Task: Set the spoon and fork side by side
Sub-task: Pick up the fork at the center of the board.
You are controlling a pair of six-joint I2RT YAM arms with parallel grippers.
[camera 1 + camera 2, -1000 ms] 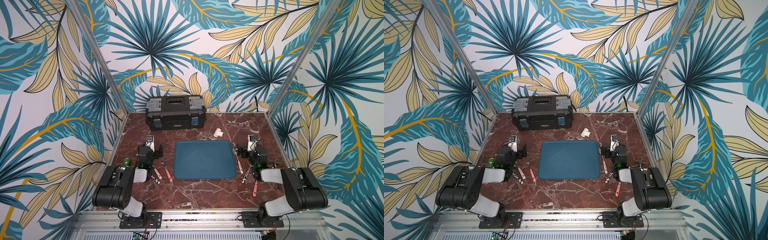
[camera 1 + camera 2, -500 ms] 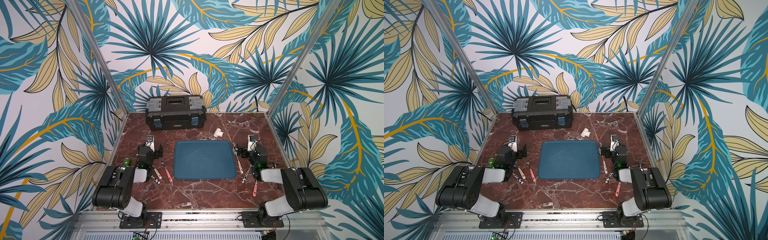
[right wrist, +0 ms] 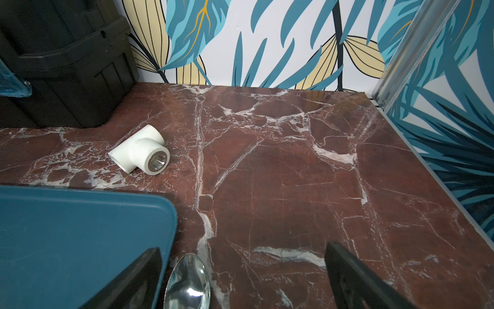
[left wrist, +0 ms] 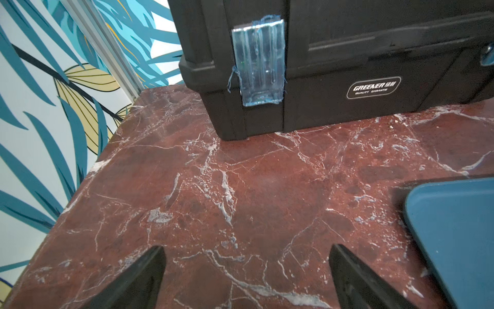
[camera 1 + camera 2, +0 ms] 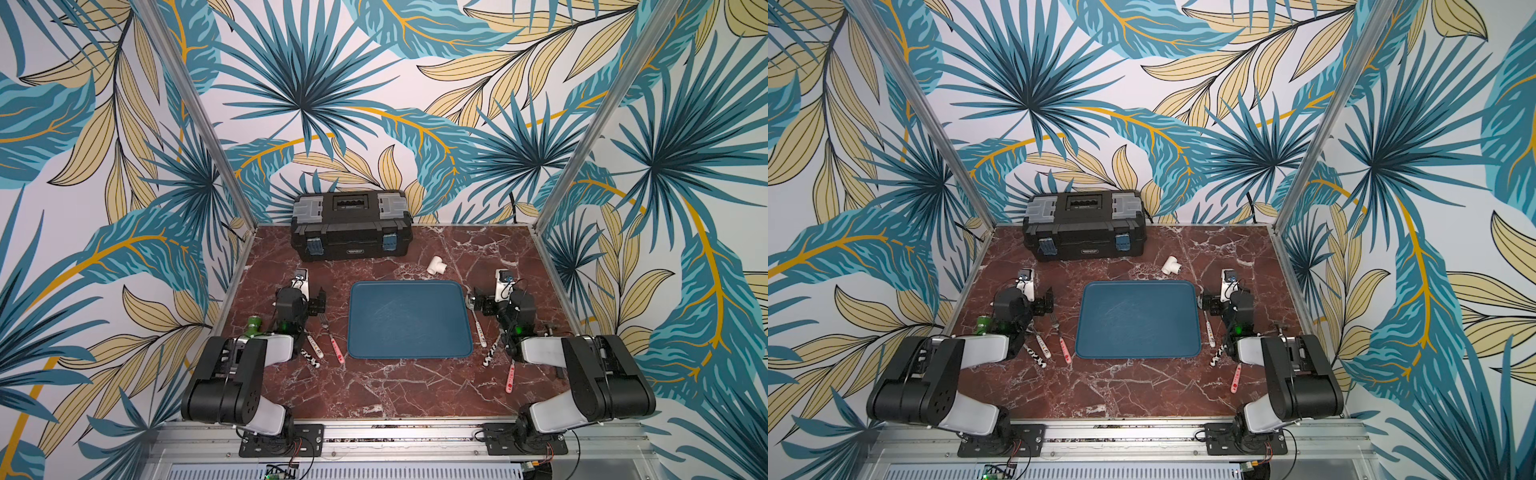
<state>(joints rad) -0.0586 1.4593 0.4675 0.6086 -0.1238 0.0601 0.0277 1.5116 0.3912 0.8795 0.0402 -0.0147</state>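
Observation:
In both top views, a fork [image 5: 331, 332] [image 5: 1060, 333] with a pink handle lies on the marble just left of the blue tray [image 5: 409, 345] [image 5: 1138, 345]. A spoon [image 5: 476, 322] [image 5: 1207, 328] with a white handle lies along the tray's right edge. Its shiny bowl [image 3: 188, 283] shows between my right gripper's [image 3: 240, 270] open fingers, near the finger on the tray side. My right gripper [image 5: 482, 300] hovers low over the spoon's bowl end. My left gripper [image 5: 318, 297] [image 4: 247, 267] stands open over bare marble, just behind the fork's tines.
A black toolbox [image 5: 351, 226] [image 4: 320, 53] stands at the back. A white pipe tee [image 5: 436, 264] [image 3: 140, 149] lies behind the tray. Other patterned utensils [image 5: 311, 353] lie beside the fork, and two more [image 5: 500, 363] lie right of the spoon. A green piece [image 5: 253, 324] sits at the left edge.

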